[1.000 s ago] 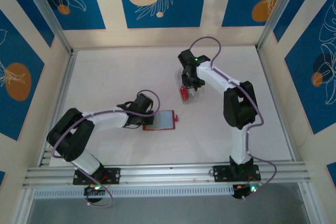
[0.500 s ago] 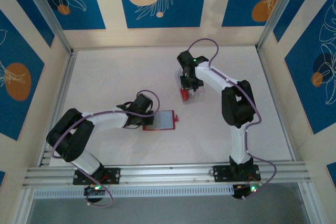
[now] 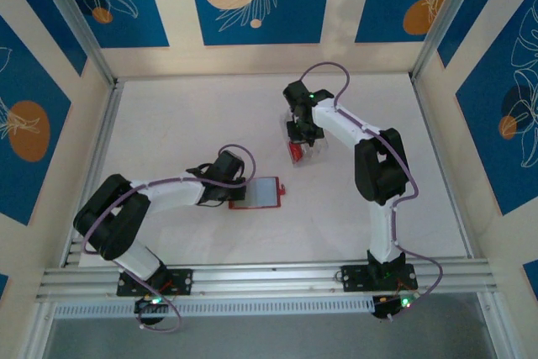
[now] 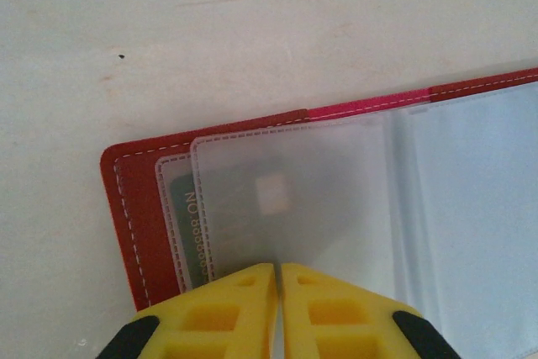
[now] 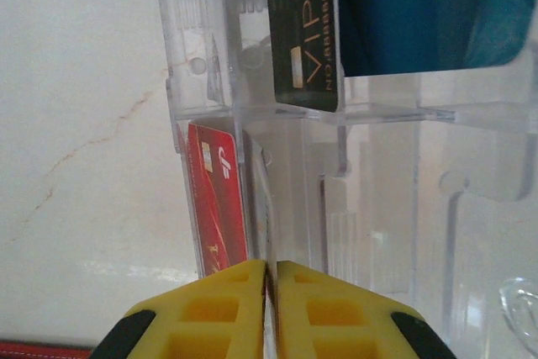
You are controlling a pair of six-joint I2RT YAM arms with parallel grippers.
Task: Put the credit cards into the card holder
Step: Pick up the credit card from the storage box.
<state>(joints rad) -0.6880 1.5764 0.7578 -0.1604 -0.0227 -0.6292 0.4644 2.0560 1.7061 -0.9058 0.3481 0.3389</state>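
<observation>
From where I stand, the coming move turns on the right gripper (image 5: 271, 292) and the thin red card (image 5: 217, 199) with pale lettering. In the right wrist view the card stands on edge in a slot of the clear plastic compartment tray (image 5: 370, 208), just left of the gripper's slit. Its long axis runs up the frame, in line with the fingers. The yellow fingertips are drawn almost together, with a thin sliver in the slit. I cannot tell whether that sliver is a card edge or a tray wall.

Further up the frame a glossy black card (image 5: 304, 31) marked VIP in gold stands tilted on edge in another compartment. A blue card (image 5: 420, 14) sits beside it at the upper right.

In the top view the right arm is the one over the tray, above the middle of the frame. The red folding card holder (image 3: 262, 192) lies open on the pale table (image 3: 185, 124), below and to the left of the tray and apart from it.

The left gripper (image 4: 278, 292) sits at the holder's left edge with its yellow fingertips pressed together over a frosted clear sleeve (image 4: 319, 199). Whether a leaf is pinched between them I cannot say. One greenish card (image 4: 181, 208) shows inside a pocket by the red stitched rim.

I judge the red card to be the one in reach, and it would have to travel down and left in the top view to the held-down holder.
</observation>
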